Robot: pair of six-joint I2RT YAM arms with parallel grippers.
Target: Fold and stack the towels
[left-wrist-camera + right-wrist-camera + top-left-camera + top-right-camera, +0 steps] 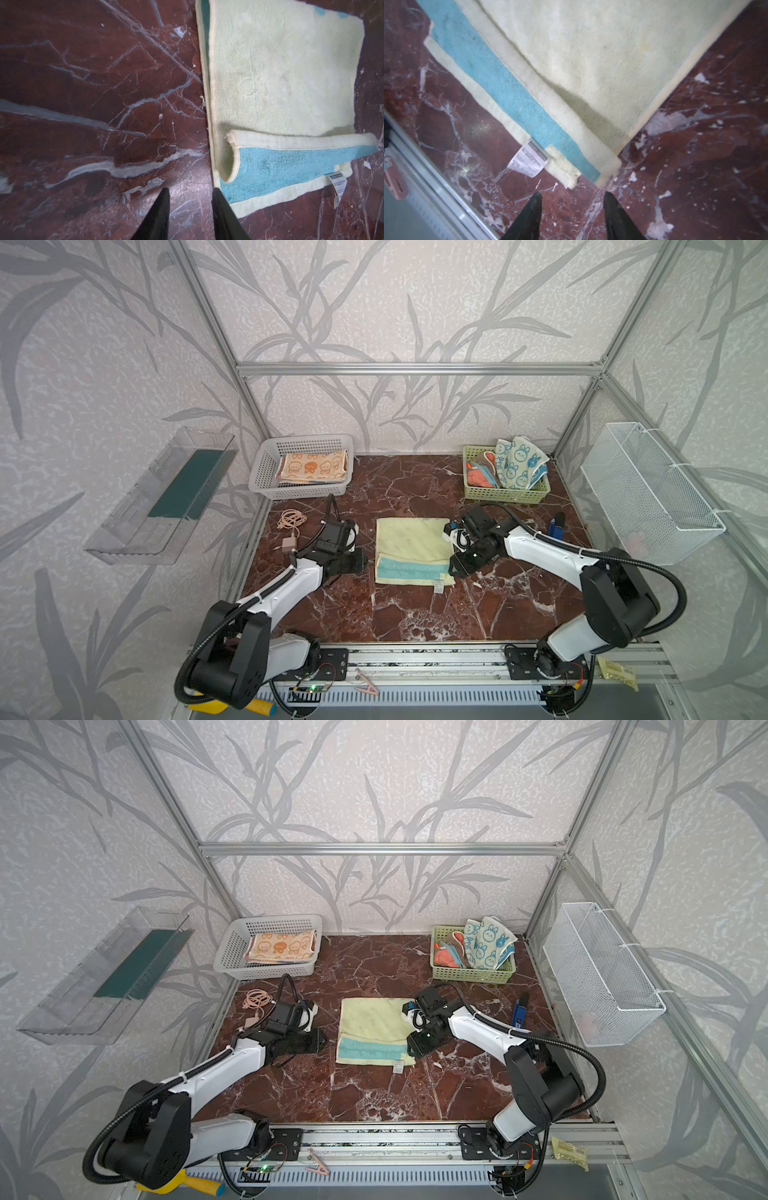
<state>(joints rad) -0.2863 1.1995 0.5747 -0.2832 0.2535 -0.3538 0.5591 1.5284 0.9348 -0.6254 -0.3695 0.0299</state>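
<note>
Midway across the marble counter, the cream-and-teal towel lies folded over, teal strip along its near edge, with the left gripper just beside its left edge and the right gripper by its near right corner, both jaws parted, gripping nothing.

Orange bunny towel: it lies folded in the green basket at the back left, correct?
Wrong basket. The orange bunny towel lies folded in the white basket at the back left, as both top views show; the green basket stands back right.
</note>
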